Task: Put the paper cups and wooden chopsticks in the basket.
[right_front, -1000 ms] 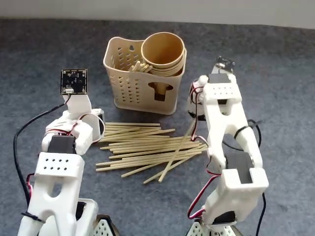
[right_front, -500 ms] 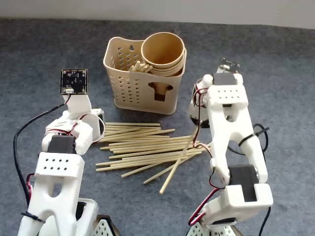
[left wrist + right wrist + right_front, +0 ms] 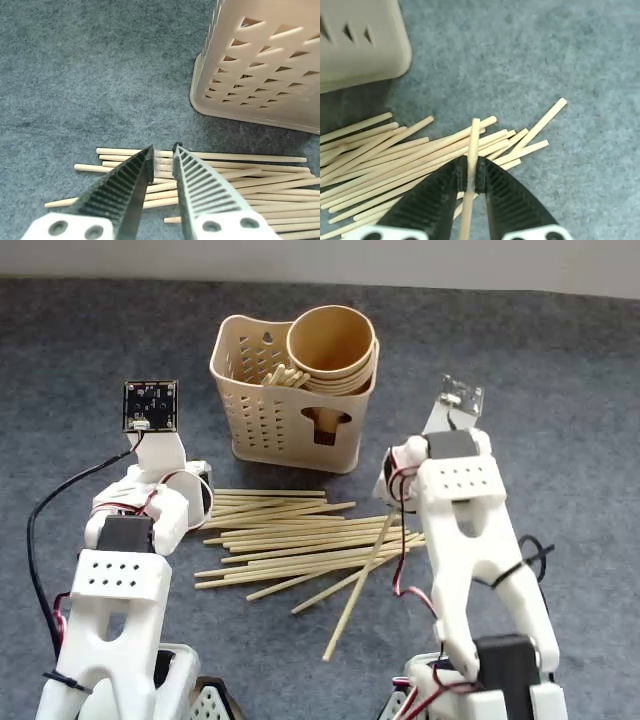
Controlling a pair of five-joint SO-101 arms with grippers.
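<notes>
While the paper cups (image 3: 331, 340) and a few sticks (image 3: 280, 375) sit in the basket (image 3: 290, 420), most wooden chopsticks (image 3: 290, 540) lie on the grey mat (image 3: 560, 390) beside it (lots left to do), the right gripper (image 3: 471, 167) pinches one chopstick (image 3: 474, 135), and the left gripper (image 3: 162, 155), a little open, holds nothing.

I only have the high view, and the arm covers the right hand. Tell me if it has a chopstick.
Observer: Yes. The right wrist view shows the right hand shut on a single chopstick, which crosses over the other sticks.
Operator: Now report the left hand.
Observer: In the left wrist view the left hand is open by a narrow gap and holds nothing. Its tips sit well above the far edge of the pile of chopsticks.
</notes>
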